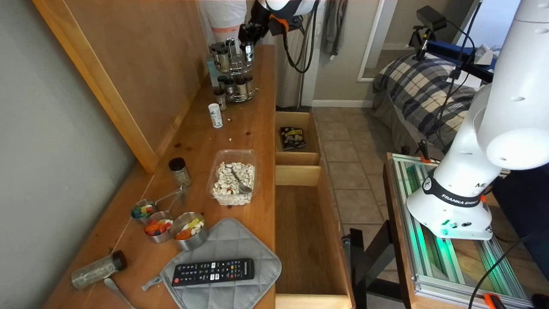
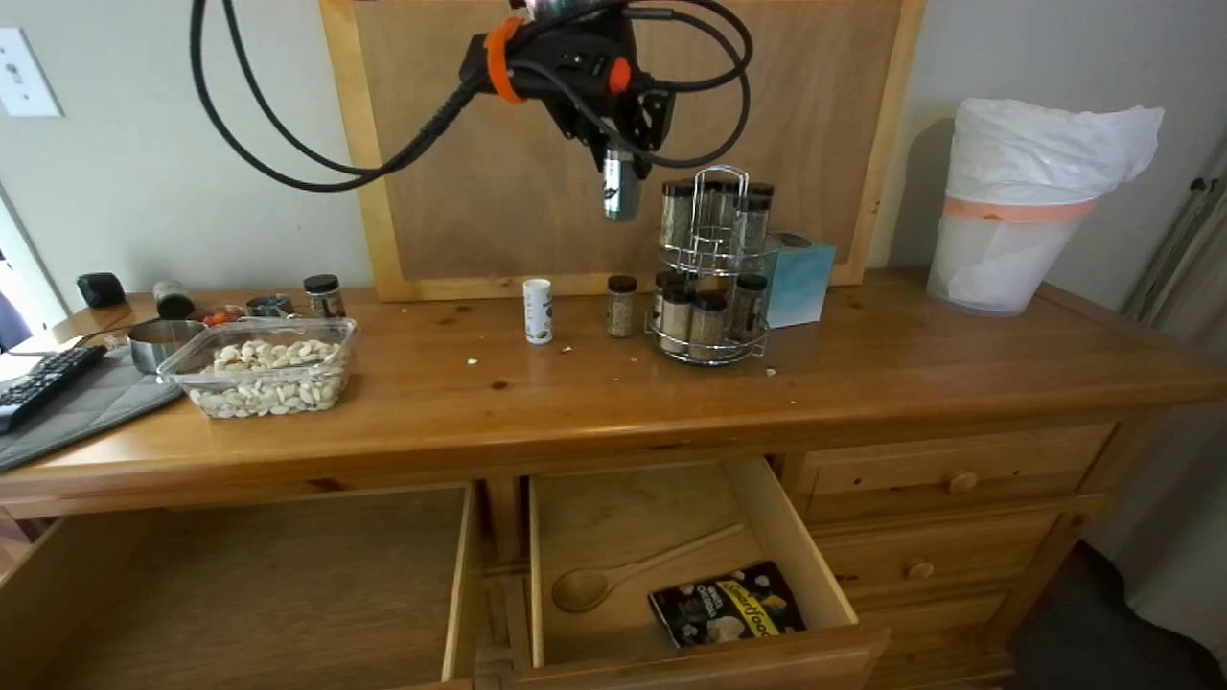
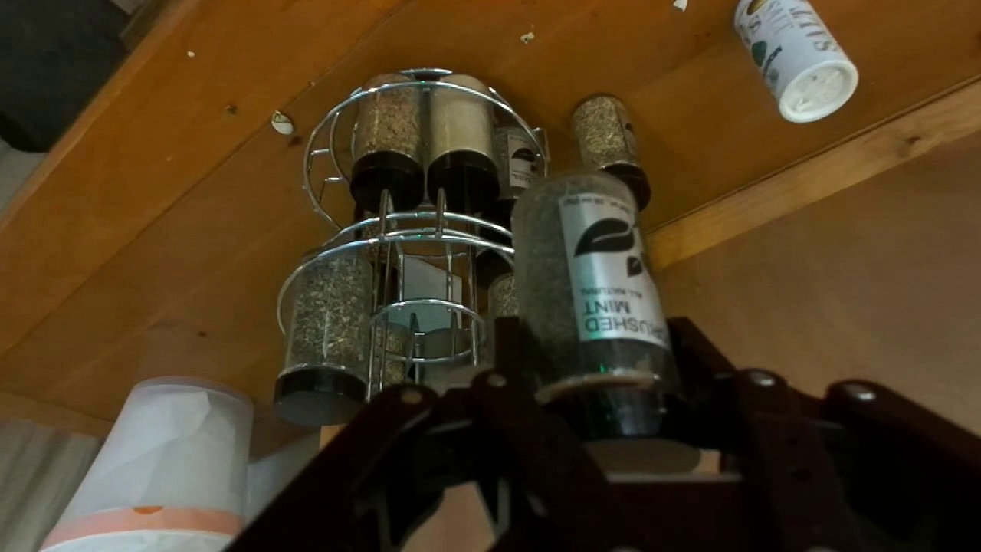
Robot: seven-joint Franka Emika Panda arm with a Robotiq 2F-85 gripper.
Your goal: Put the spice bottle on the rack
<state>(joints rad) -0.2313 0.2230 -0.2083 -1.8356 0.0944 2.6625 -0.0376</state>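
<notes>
The spice bottle, labelled crushed mint [image 3: 605,268], is held by its upper part between my fingers, cap toward the gripper [image 3: 594,337]. In an exterior view the bottle [image 2: 621,192] hangs roughly upright from the gripper [image 2: 625,149], beside the rack's upper tier and apart from it. It also shows at the rack's top in an exterior view [image 1: 249,52]. The rack [image 2: 709,261] is a two-tier silver wire stand with several dark-capped jars on both tiers. In the wrist view the rack [image 3: 433,218] lies just left of the bottle, which hides part of it.
A loose jar [image 2: 620,307] stands beside the rack, with a white salt shaker [image 2: 538,311] farther along. A blue tissue box [image 2: 800,278] is behind the rack. A wooden panel [image 2: 479,172] backs the dresser. A white bin [image 2: 1007,249] stands beyond. Two drawers [image 2: 690,565] are open below.
</notes>
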